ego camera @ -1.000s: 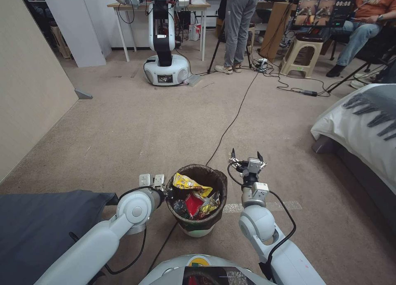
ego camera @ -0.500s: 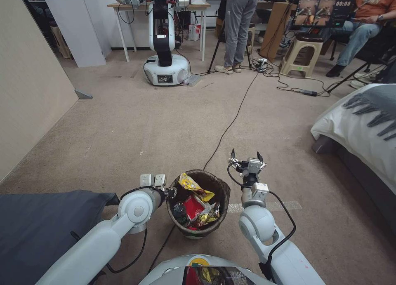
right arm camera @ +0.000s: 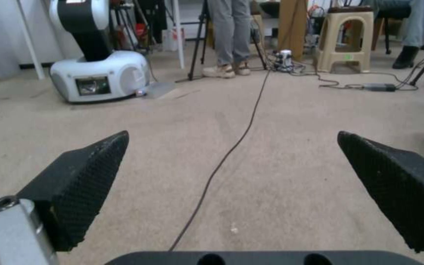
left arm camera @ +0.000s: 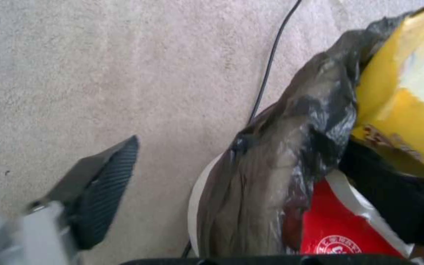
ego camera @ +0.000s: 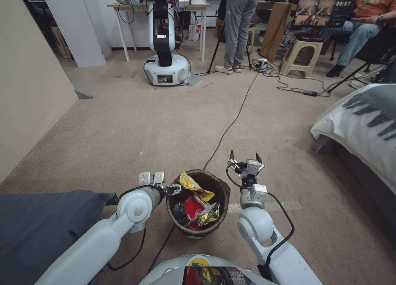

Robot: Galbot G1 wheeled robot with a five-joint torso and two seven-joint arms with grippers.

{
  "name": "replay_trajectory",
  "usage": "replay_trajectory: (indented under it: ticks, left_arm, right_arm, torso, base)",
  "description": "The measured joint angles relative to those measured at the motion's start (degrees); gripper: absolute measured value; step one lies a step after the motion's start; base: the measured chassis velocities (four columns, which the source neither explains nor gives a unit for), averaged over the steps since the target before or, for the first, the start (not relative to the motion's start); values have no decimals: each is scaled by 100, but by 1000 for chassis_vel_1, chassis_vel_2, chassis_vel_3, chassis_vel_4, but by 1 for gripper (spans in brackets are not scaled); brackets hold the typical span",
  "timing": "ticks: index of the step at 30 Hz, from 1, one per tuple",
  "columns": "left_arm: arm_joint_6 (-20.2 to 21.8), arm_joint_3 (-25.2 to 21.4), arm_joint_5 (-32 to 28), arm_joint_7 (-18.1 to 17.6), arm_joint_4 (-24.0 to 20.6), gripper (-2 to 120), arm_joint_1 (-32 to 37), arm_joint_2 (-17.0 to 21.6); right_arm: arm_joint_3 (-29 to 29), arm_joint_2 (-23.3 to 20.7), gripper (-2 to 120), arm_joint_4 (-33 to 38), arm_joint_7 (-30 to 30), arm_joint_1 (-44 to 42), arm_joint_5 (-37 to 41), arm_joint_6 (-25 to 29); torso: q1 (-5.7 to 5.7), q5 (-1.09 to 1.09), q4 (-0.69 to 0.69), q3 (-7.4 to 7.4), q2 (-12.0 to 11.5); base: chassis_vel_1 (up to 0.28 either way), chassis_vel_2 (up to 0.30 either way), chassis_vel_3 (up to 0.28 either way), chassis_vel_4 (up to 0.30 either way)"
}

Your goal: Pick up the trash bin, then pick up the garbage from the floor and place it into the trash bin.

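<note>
The left tool [ego camera: 173, 190] is at the left rim of the trash bin [ego camera: 198, 231], at the dark liner [left arm camera: 276, 176] folded over the rim. The left wrist view shows one ribbed finger [left arm camera: 101, 191] standing clear of the liner over bare carpet, with the other at the picture's edge; this tool has opened and released the rim. The bin stands or hangs just in front of the robot's base, between the two arms, over the black cable [ego camera: 231, 124] that runs across the floor. The garbage [ego camera: 198, 202] already lies inside: a yellow wrapper [ego camera: 194, 185] propped against the far rim, a red-and-white cup [left arm camera: 339, 235] and a dark bottle [ego camera: 180, 213] lower down. No litter is visible on the carpet ahead, so the task appears close to finished. For a sound hold, the rim and liner should sit deep between the left fingers, not at their tips, and the bin should be kept upright, since the tall yellow wrapper could spill if it tilts. The liner film is slippery; grip the plastic wall beneath it. The right tool [ego camera: 244, 163] hovers just beside the right rim, fingers spread wide, empty, pointing across the floor.
</note>
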Motion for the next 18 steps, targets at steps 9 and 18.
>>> replay_trajectory:
  ticks: [9,18]
  left_arm:
    - [-56,-54,82,56,-14,100,-9,-9]
    - [-115,-317,546,93,-444,100,179,48]
  right_arm:
    - [-14,22,100,-1,-3,-21,-16,5]
    - [-5,116,100,13,-10,-42,-34,21]
  torso:
    - [0,0,0,0,0]
    - [0,-1,0,0,0]
  base:
    - [0,0,0,0]
    - [0,0,0,0]
